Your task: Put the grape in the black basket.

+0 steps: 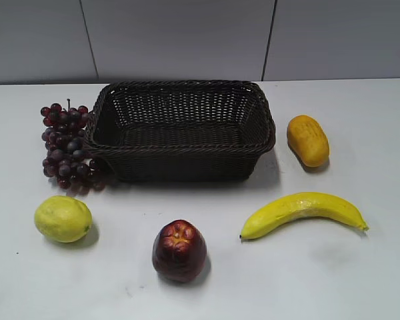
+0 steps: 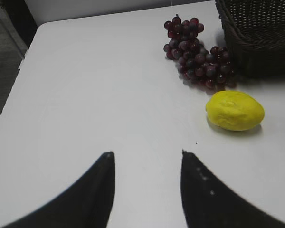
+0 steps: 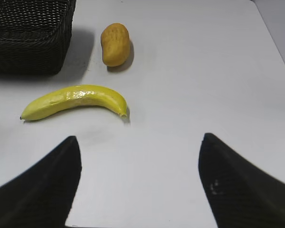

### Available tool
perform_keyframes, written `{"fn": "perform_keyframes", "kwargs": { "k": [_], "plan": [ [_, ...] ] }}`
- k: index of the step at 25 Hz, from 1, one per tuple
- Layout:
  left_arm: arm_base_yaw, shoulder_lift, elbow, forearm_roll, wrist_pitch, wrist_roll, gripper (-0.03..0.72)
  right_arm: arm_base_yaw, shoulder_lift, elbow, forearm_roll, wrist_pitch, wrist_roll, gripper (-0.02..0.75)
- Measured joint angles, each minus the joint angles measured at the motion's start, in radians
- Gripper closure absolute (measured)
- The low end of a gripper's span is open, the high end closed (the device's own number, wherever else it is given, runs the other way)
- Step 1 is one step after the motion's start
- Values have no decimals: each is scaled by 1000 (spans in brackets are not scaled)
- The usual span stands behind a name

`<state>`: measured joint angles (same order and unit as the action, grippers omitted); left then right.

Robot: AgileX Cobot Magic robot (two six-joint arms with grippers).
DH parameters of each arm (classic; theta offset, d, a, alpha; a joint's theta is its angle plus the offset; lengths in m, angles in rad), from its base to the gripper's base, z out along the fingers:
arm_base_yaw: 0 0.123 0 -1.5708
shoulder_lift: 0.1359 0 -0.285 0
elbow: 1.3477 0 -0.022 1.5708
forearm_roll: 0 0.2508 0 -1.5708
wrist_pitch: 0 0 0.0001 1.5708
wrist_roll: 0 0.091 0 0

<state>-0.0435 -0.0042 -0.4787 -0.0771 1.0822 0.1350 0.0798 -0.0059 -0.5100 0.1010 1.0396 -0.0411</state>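
Observation:
The grape [image 1: 65, 145] is a dark red-purple bunch lying on the white table against the left side of the black basket [image 1: 181, 90], a woven wicker basket that holds nothing. In the left wrist view the grape [image 2: 195, 54] lies far ahead and to the right, beside the basket's corner [image 2: 261, 33]. My left gripper [image 2: 148, 154] is open and empty above bare table. My right gripper [image 3: 140, 138] is open and empty, with the basket [image 3: 28, 35] far ahead at left. Neither gripper shows in the exterior view.
A yellow-green lemon [image 1: 63, 218] lies in front of the grape, also in the left wrist view [image 2: 235, 110]. A dark red apple [image 1: 179, 251] stands front centre. A banana [image 1: 303, 211] [image 3: 75, 101] and an orange mango [image 1: 307, 140] [image 3: 115, 44] lie right of the basket.

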Motion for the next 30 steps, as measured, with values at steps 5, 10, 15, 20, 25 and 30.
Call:
{"fn": "perform_keyframes", "kwargs": {
  "k": [5,10,15,20,25,30],
  "plan": [
    [0,0,0,0,0,-1,376,0,0,0,0,0,0,153],
    [0,0,0,0,0,0,397,0,0,0,0,0,0,153],
    [0,0,0,0,0,-1,432,0,0,0,0,0,0,153],
    [0,0,0,0,0,-1,443,0,0,0,0,0,0,153],
    [0,0,0,0,0,0,270,0,0,0,0,0,0,153],
    [0,6,-2,0,-6,-2,60,0,0,0,0,0,0,153]
  ]
}}
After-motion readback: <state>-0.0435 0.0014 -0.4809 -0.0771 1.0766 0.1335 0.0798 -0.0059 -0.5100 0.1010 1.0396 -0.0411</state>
